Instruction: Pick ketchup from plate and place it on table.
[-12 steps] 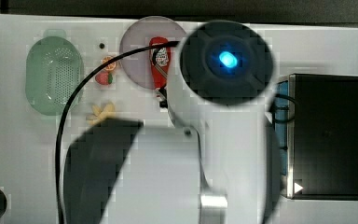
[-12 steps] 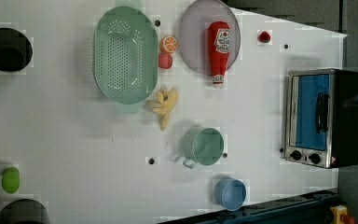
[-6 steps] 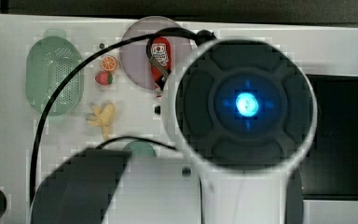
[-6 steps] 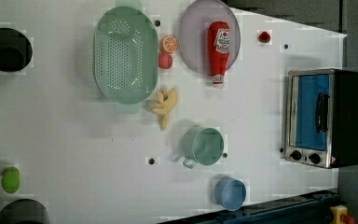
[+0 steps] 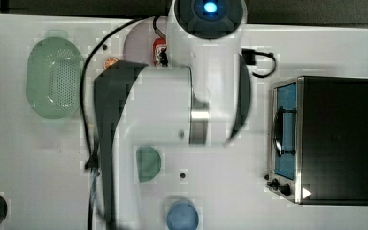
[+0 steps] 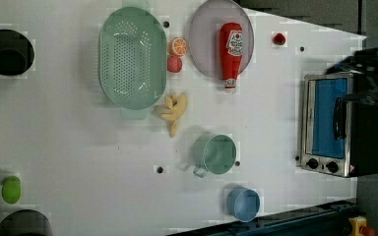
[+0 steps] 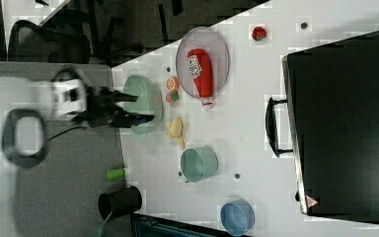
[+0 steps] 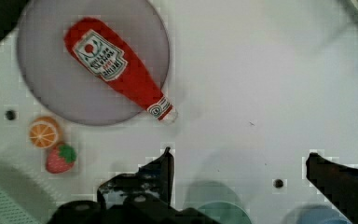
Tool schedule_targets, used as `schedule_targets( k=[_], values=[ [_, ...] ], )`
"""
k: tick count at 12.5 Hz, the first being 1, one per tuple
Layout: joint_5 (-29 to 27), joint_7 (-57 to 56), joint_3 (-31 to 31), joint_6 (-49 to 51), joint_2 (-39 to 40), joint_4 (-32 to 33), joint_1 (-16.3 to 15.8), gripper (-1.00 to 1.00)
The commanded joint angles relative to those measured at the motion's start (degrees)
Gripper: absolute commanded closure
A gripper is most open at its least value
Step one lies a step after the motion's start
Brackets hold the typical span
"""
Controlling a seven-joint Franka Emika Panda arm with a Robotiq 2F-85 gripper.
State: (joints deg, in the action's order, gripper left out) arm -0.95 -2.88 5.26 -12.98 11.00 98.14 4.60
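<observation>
The arm has swung toward the top view's upper centre, bringing the wide-open gripper near the ketchup, which lies untouched on the plate, upper left.

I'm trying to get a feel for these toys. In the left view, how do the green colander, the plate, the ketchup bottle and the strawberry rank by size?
Largest to smallest, as seen in the left view:
1. Green colander
2. Plate, somewhat smaller in outline
3. Ketchup bottle, lying on the plate
4. Strawberry, clearly smallest
</observation>
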Motion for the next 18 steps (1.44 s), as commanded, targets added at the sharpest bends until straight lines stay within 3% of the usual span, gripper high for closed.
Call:
schedule_targets(
  k=[1,9,18],
  values=[
    [-0.3,-6.0,0.5,-3.6,3.3,0.7,-0.8,-1.00],
    [0.4,-33.0,0.6,-28.2,20.4,0.4,-3.4,-1.00],
    [5.9,-35.9,0.2,-44.2,31.2,-1.3,-4.7,-1.00]
  ],
)
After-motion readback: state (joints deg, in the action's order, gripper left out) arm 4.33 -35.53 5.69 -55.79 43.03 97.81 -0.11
